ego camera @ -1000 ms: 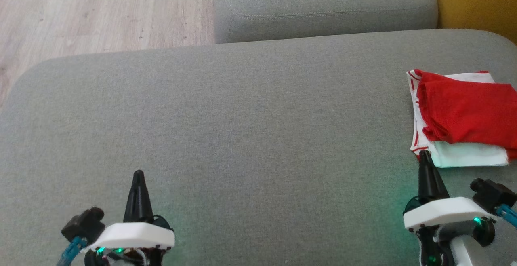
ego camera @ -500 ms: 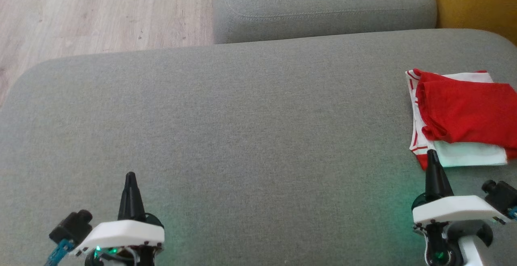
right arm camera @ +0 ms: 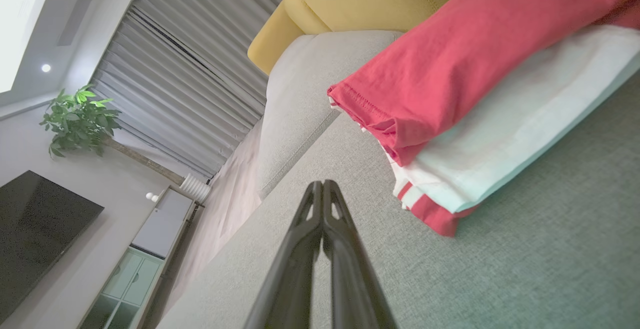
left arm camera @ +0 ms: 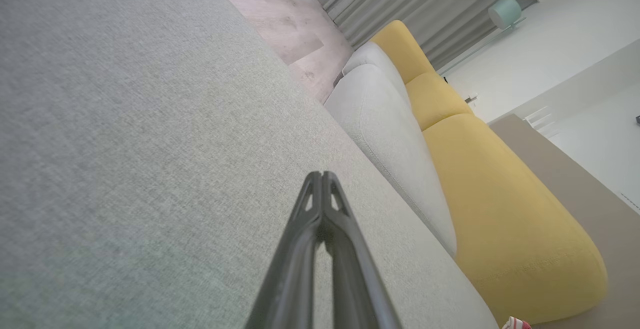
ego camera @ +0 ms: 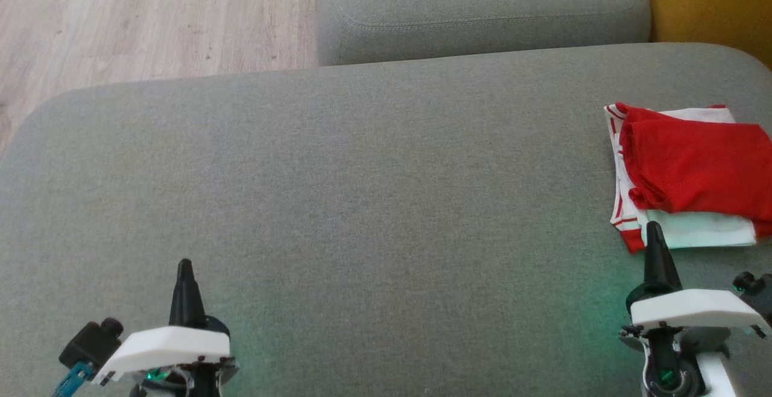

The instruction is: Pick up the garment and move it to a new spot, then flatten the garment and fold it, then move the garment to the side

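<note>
Garment (ego camera: 693,168) count: one, red and white, folded, lying at the right edge of the grey sofa cushion (ego camera: 362,192). Grippers: two. Left gripper (ego camera: 184,263) sits low at the near left, fingers pressed together, empty, pointing forward over bare fabric. Right gripper (ego camera: 652,227) is likewise clenched and empty, its tip just beside the garment's near corner.

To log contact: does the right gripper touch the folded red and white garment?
Apart. The right wrist view shows grey fabric cushion between the right gripper and the garment.
</note>
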